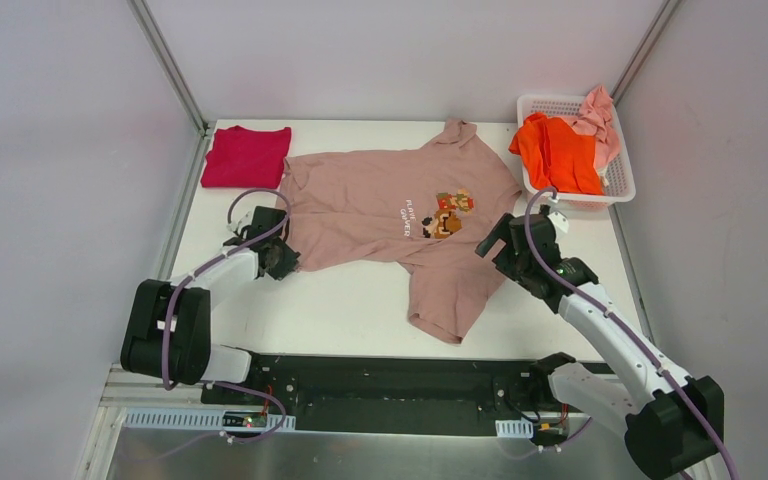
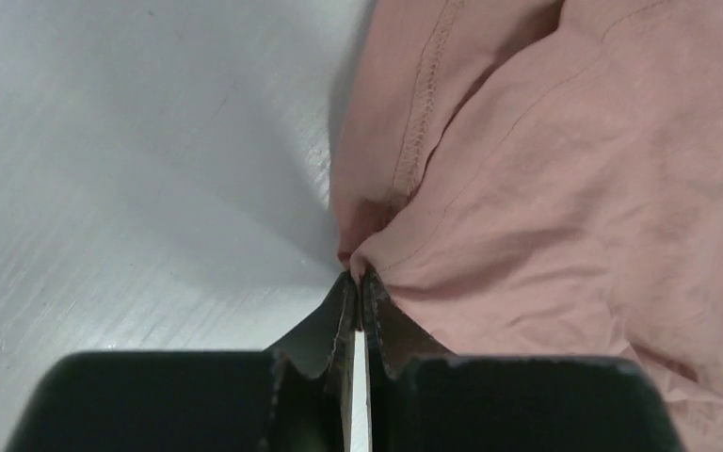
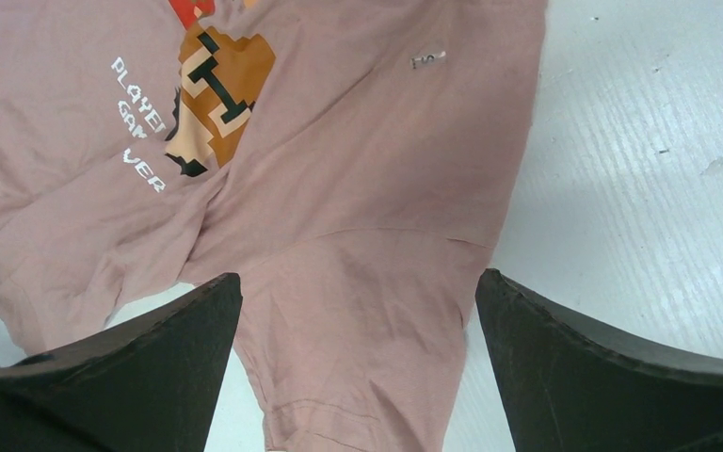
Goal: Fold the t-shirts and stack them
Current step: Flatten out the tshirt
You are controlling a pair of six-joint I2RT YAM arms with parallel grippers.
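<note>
The large dusty-pink beige t-shirt [image 1: 390,210] lies spread on the table, with a pixel print and white lettering on its chest. My left gripper [image 1: 282,258] is shut on the shirt's lower left edge; in the left wrist view [image 2: 358,278] a pinch of pink cloth [image 2: 565,169] sits between the fingertips. My right gripper [image 1: 495,250] is open and empty, hovering over the shirt's right sleeve [image 3: 358,358], which lies between its fingers [image 3: 188,330]. The crimson-magenta t-shirt [image 1: 246,156] lies folded at the far left. The orange t-shirt [image 1: 556,150] and pale pink t-shirt [image 1: 600,120] sit in the basket.
The white lattice basket [image 1: 620,185] stands at the far right corner of the white table [image 1: 350,310]. Grey walls close the left, back and right sides. A black rail with the arm bases runs along the near edge.
</note>
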